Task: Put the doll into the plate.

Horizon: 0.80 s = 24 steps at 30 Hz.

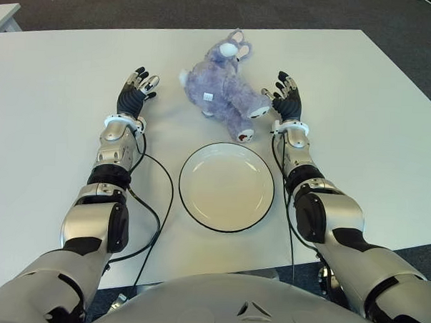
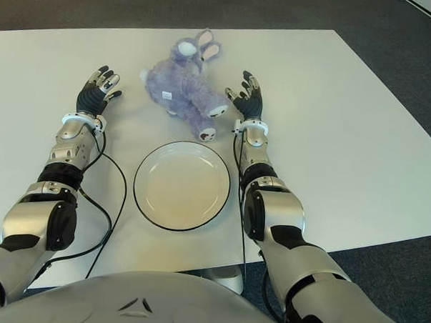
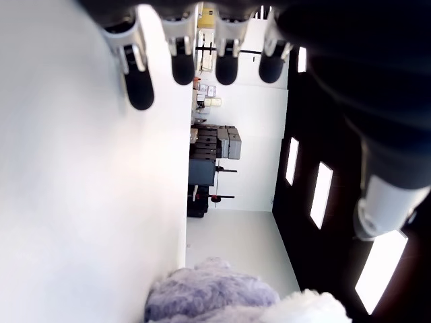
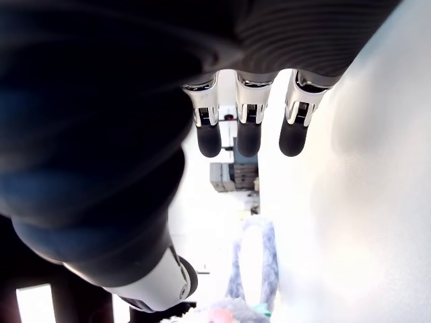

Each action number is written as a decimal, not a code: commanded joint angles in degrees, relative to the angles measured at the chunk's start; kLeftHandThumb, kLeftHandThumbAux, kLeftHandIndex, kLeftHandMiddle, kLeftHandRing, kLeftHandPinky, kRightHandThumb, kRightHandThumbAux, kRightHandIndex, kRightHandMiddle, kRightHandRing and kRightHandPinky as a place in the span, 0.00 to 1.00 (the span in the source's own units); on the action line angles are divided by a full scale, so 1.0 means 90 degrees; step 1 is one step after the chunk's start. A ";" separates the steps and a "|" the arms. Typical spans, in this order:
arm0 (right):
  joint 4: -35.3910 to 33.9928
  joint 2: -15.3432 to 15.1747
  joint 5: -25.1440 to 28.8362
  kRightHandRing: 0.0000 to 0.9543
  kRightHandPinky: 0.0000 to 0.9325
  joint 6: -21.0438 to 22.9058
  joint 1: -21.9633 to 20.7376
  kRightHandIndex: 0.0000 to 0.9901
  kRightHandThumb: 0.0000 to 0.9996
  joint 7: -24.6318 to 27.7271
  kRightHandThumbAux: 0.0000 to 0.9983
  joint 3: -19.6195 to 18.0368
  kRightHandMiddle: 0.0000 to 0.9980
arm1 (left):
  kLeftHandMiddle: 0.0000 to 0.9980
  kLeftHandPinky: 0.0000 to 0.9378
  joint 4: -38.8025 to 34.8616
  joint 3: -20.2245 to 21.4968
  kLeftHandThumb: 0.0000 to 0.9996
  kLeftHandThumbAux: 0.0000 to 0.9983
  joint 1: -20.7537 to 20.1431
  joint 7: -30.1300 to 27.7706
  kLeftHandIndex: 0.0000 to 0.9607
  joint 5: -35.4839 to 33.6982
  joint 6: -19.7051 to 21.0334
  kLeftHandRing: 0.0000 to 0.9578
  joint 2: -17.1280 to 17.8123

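A white counter (image 1: 389, 126) carries a white, dark-rimmed plate (image 1: 226, 186) near the robot, with a purple plush doll (image 1: 222, 87) lying on its side just beyond it, outside the rim. The left hand (image 1: 136, 90) and right hand (image 1: 285, 99) flank the doll, fingers spread and holding nothing, the right almost touching a leg.
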 commanded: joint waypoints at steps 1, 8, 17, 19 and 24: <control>0.0308 0.0134 0.0079 0.07 0.10 0.0263 0.0541 0.12 0.39 -0.0022 0.91 -0.0015 0.09 | 0.03 0.00 0.0131 -0.0035 0.11 0.58 0.0264 0.0051 0.00 0.0035 0.0243 0.01 -0.0050; 0.0287 0.0124 0.0068 0.08 0.13 0.0211 0.0523 0.14 0.40 -0.0079 0.91 -0.0011 0.10 | 0.04 0.00 0.0151 -0.0026 0.11 0.59 0.0252 0.0061 0.00 0.0027 0.0264 0.01 -0.0052; 0.0211 0.0074 0.0105 0.07 0.11 0.0144 0.0496 0.14 0.41 -0.0024 0.90 -0.0028 0.09 | 0.04 0.00 0.0209 -0.0029 0.11 0.58 0.0230 0.0106 0.00 0.0037 0.0274 0.01 -0.0080; 0.0192 0.0062 0.0133 0.07 0.11 0.0136 0.0483 0.14 0.41 0.0007 0.90 -0.0049 0.09 | 0.04 0.00 0.0228 -0.0030 0.10 0.59 0.0223 0.0118 0.00 0.0040 0.0269 0.02 -0.0091; 0.0137 0.0017 0.0233 0.09 0.14 0.0130 0.0419 0.12 0.39 0.0069 0.90 -0.0110 0.09 | 0.04 0.00 0.0254 -0.0042 0.10 0.59 0.0215 0.0124 0.00 0.0049 0.0245 0.01 -0.0109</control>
